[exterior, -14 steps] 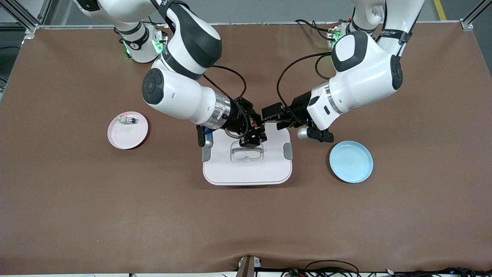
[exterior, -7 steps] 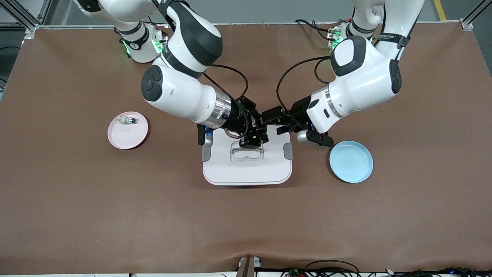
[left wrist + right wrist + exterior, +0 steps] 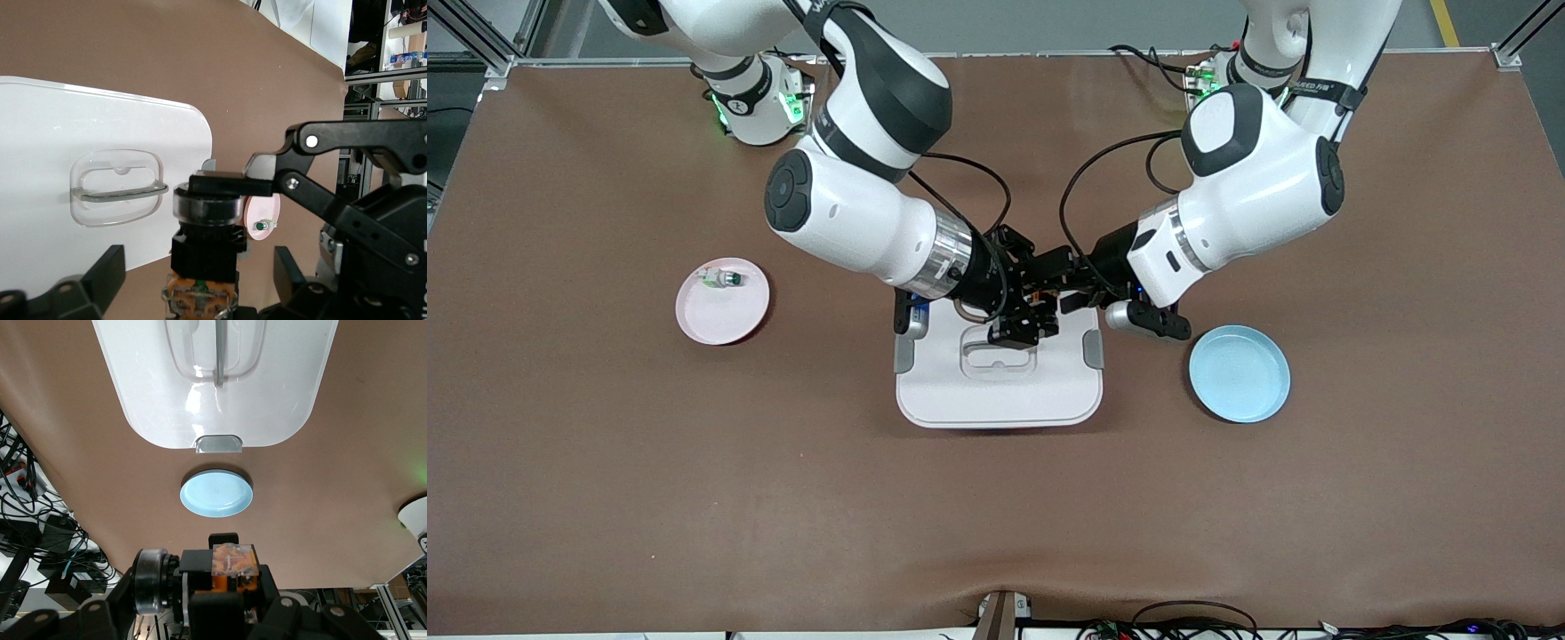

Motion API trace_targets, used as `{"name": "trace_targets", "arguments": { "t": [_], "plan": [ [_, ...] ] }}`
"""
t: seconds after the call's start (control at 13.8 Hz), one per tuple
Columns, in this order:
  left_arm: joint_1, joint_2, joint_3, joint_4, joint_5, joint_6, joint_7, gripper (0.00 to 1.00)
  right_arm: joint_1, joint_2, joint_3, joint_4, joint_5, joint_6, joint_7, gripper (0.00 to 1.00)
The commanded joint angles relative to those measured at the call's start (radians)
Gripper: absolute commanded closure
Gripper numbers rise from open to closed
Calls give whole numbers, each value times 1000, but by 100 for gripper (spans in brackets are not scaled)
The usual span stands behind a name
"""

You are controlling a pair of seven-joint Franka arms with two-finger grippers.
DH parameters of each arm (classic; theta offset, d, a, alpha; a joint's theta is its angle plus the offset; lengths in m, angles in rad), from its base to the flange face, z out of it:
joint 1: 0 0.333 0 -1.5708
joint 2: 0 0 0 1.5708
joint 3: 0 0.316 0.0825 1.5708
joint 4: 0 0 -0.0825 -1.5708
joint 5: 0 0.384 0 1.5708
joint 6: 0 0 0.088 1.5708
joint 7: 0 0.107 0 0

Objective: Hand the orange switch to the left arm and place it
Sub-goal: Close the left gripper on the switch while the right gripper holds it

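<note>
The orange switch (image 3: 1035, 290), black with an orange base, hangs in the air over the white box (image 3: 996, 391), above the edge nearest the robots. My right gripper (image 3: 1021, 302) is shut on it; in the right wrist view (image 3: 220, 587) its pads clamp the switch (image 3: 223, 573). My left gripper (image 3: 1056, 283) meets it from the left arm's end. In the left wrist view this gripper (image 3: 199, 265) is open, with one finger on each side of the switch's body (image 3: 203, 263) and not touching it. The right gripper's black linkage (image 3: 313, 193) grips the switch by its cap.
A blue plate (image 3: 1239, 373) lies beside the box toward the left arm's end; it also shows in the right wrist view (image 3: 216, 493). A pink plate (image 3: 722, 311) toward the right arm's end holds a small green-capped switch (image 3: 720, 278). The box lid has a recessed handle (image 3: 119, 190).
The left gripper has moved in toward the right gripper, and its open fingers now straddle the switch. The right gripper with the switch has shifted slightly toward the left arm's end.
</note>
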Motion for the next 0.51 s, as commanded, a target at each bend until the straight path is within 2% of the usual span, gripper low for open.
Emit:
{"name": "trace_targets", "arguments": {
  "t": [0.0,0.07,0.43],
  "plan": [
    [-5,10,-3,13,-16,14,18,41,3,27,3,49,13,4,32,100],
    [-3,10,-3,13,-16,14,18,45,3,27,3,49,13,4,31,100],
    [4,8,-3,10,-9,10,20,46,1,27,5,49,13,4,31,100]
  ]
}}
